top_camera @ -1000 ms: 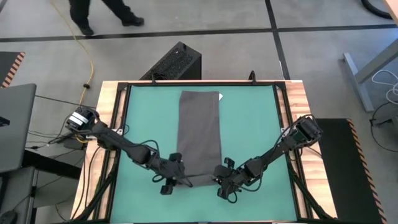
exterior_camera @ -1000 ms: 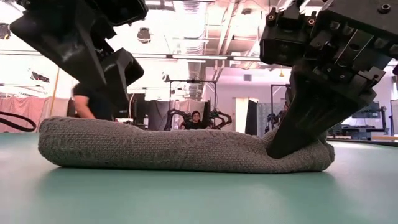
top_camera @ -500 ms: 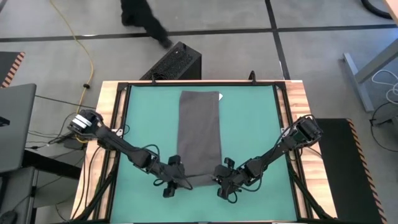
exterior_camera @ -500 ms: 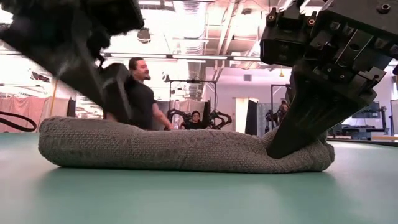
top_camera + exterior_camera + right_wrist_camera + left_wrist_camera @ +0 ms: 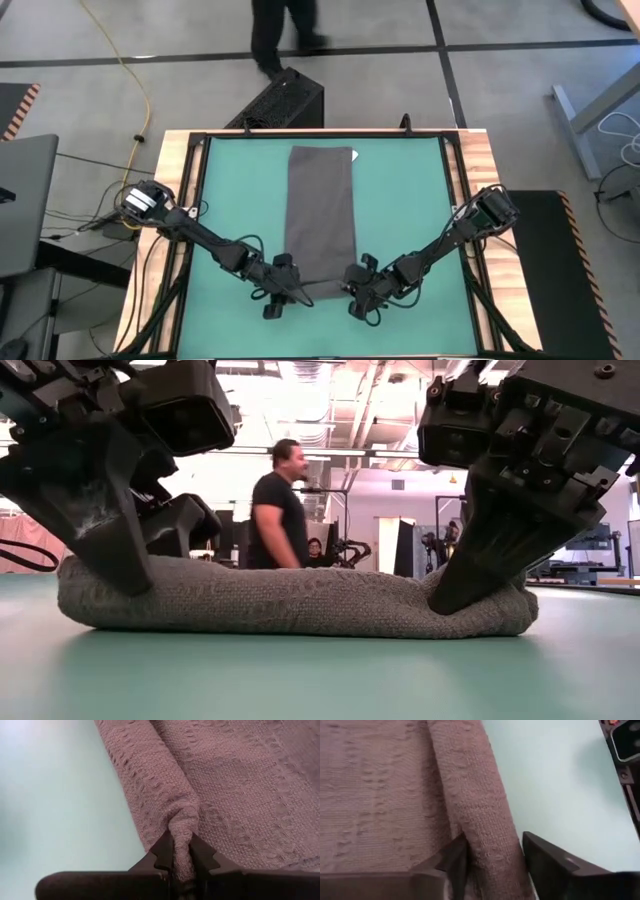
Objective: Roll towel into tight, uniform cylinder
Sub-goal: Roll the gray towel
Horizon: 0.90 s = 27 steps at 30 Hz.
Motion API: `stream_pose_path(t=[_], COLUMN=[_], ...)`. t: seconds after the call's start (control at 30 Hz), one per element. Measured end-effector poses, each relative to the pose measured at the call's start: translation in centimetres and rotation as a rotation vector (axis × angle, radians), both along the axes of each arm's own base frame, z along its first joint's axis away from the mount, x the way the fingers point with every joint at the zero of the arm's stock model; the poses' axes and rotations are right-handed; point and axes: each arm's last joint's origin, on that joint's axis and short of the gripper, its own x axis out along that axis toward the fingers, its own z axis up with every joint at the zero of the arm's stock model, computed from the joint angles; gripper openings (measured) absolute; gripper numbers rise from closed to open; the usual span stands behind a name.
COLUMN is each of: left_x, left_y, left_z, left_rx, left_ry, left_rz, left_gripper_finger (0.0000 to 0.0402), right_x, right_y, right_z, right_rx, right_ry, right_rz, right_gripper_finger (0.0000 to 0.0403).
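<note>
The dark grey towel point(image 5: 320, 210) lies flat along the green mat, its white tag point(image 5: 353, 155) at the far right corner. Its near end is rolled into a low roll point(image 5: 300, 600) that rests on the mat. My left gripper point(image 5: 290, 292) is down at the roll's left end, with one finger on each side of it. My right gripper point(image 5: 352, 290) is shut on the roll's right end. My left gripper has the roll's left end point(image 5: 492, 855) between its two fingers, one on the flat-cloth side and one on the mat side. The fingers slant down from the near left and lie across the roll. The roll rests on the mat. My right gripper pinches a bunched fold at the roll's right end point(image 5: 181, 847) between its two fingertips. It slants down from the near right. The cloth puckers at the tips, and the roll stays on the mat point(image 5: 480, 610).
Bare green mat point(image 5: 420, 220) lies on both sides of the towel, inside the wooden table frame point(image 5: 180, 180). A black box point(image 5: 285, 100) stands past the far edge. A person point(image 5: 285, 30) walks on the floor beyond it.
My left gripper has come down from above the roll onto its left end and taken hold, and that end is pushed in a little. My right gripper has kept its pinch. A person has walked across behind the table.
</note>
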Motion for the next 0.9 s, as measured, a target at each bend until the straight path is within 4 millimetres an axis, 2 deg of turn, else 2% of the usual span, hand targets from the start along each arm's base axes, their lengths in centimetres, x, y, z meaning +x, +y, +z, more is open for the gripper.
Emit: stream_pose_path(t=[0.1, 0.17, 0.23, 0.37, 0.57, 0.9], left_x=[0.1, 0.3, 0.6, 1.5, 1.8, 1.3], left_y=[0.2, 0.5, 1.0, 2.4, 5.4, 6.2], left_z=[0.0, 0.0, 0.2, 0.6, -0.4, -1.0], left_rx=[-0.017, -0.041, -0.101, -0.235, -0.258, -0.163], left_ry=[0.010, 0.020, 0.026, 0.036, 0.169, 0.215], left_rz=[-0.002, 0.010, 0.001, -0.070, 0.035, 0.010], left_gripper_finger=[0.0099, 0.0043, 0.0016, 0.0015, 0.0016, 0.0107], right_x=[0.0, -0.1, -0.4, -1.0, -1.5, -1.6], right_y=[0.0, 0.3, 0.7, 1.5, 2.2, 2.0], right_z=[0.0, 0.0, 0.0, 0.0, -0.1, -0.2], right_rx=[0.047, 0.081, 0.106, 0.149, 0.156, 0.130], right_ry=[0.010, 0.020, 0.027, 0.044, 0.040, 0.029], right_rz=[-0.033, -0.043, -0.053, -0.060, -0.073, -0.135], right_gripper_finger=[0.0050, 0.0050, 0.0050, 0.0050, 0.0050, 0.0050])
